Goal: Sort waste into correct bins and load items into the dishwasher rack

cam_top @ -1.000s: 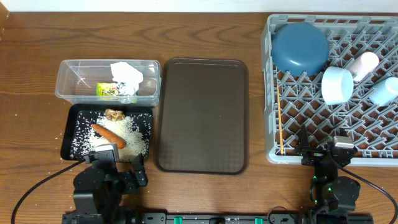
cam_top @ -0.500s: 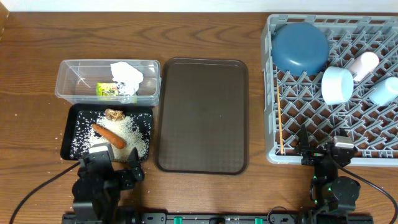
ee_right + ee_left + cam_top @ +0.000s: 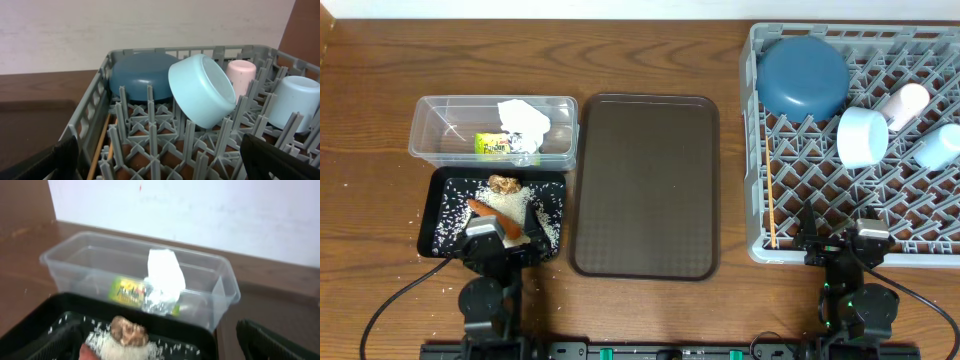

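Left end effector (image 3: 505, 235), fingers apart and gripping nothing, hung over the black tray's (image 3: 430, 215) near edge. Right end effector (image 3: 832, 240), equally apart, hung over the rack's near edge.

Sorting looked complete, so the next move probably called only for withdrawal.

- **Tray:** one carrot (image 3: 480, 207), one brown lump (image 3: 502, 184), rice (image 3: 545, 205).
- **Tub (image 3: 420, 130):** one napkin (image 3: 523, 118), one wrapper (image 3: 492, 144).
- **Rack:** one dark bowl (image 3: 803, 78), one pale-blue bowl (image 3: 861, 137), one pink cup (image 3: 906, 103), one pale-blue cup (image 3: 938, 147), chopsticks (image 3: 770, 200).

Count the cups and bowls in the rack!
4: dark-blue bowl in the far-left corner, pale-blue bowl beside it, pink cup behind that, pale cup at the right edge. More may hide past the frame.
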You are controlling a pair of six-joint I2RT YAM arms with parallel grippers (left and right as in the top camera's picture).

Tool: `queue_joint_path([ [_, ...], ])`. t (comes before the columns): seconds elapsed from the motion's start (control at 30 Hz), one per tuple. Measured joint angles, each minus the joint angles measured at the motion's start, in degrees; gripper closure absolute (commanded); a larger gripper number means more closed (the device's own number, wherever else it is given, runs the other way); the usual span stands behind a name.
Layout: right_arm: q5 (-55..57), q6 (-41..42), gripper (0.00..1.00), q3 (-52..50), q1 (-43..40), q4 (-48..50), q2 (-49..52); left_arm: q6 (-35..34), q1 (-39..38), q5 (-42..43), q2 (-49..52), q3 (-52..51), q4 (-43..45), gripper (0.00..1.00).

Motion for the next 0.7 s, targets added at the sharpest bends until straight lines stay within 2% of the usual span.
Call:
queue_joint_path([
  [0.7, 0.0, 0.0, 0.01, 0.0, 0.0, -0.1, 0.0, 1.9, 0.0, 0.0, 0.0, -0.3, 0.9, 0.02],
])
